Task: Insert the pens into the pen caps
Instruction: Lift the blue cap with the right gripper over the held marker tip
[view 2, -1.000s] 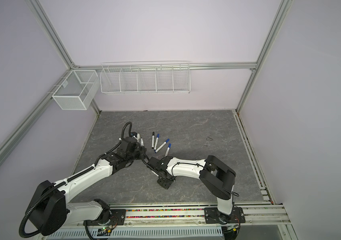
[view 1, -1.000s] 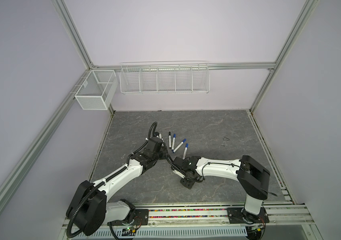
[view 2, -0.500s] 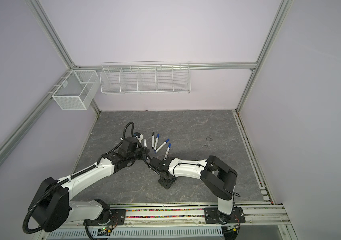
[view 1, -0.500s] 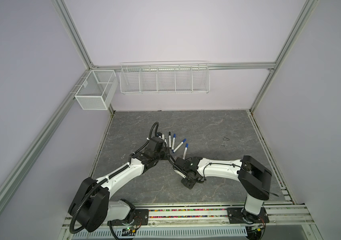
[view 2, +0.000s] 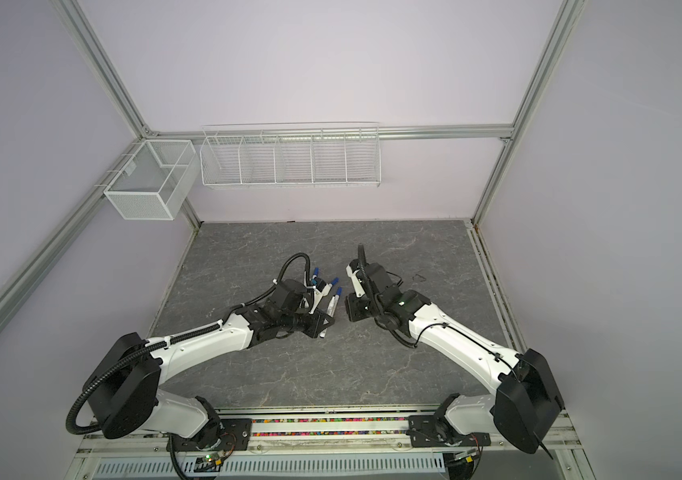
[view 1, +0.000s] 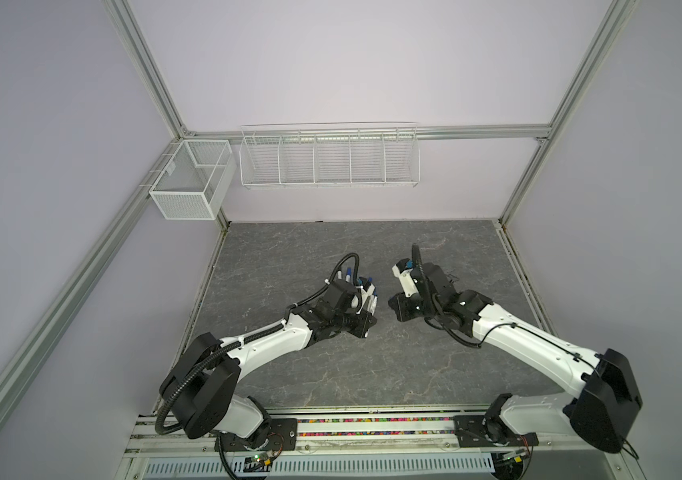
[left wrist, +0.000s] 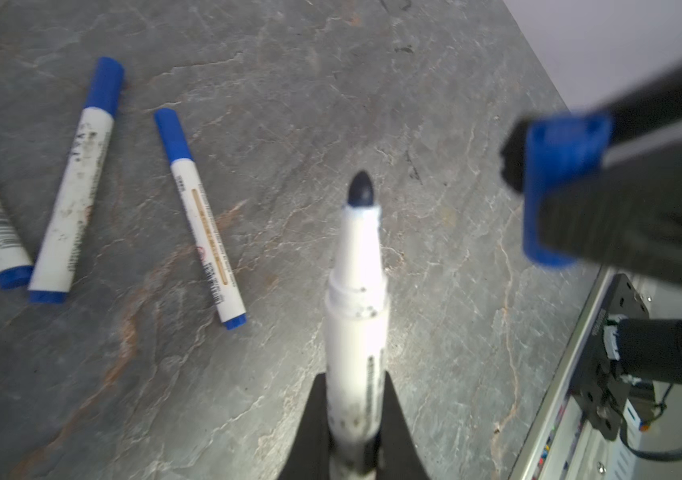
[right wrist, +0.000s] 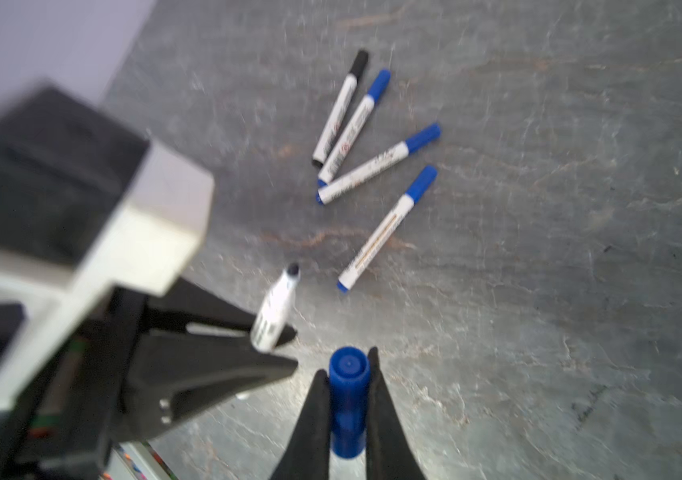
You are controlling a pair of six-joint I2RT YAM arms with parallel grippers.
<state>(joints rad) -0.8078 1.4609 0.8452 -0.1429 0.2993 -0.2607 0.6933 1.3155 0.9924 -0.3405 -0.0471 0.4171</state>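
My left tool [left wrist: 354, 380] is clamped on the barrel of an uncapped marker pen [left wrist: 356, 266]. The dark nib end sticks well forward, lifted off the bench [left wrist: 435, 104]. My right tool [right wrist: 347, 365] is pinched around a blue cap [right wrist: 347, 399] and holds it near the pen but not touching. The cap end that faces away from the right wrist looks closed, with a small dimple. The frame is blurred, though, so I cannot say for sure where the mouth points.

I judge both parts light, stiff and smooth. The round barrel could pivot or slide between flat pads when I push, so a hold close behind the shoulder seems safest. The cap is short, so I want the grip across its middle with the mouth left free. The felt nib is the soft part and would smear on a rim.

Four capped pens [right wrist: 376, 166], one black and three blue, fan out on the bench just beyond the left tool. I would do the joining in the gap between the tools, above the bench, away from those pens and the front rail [view 1: 372, 428].
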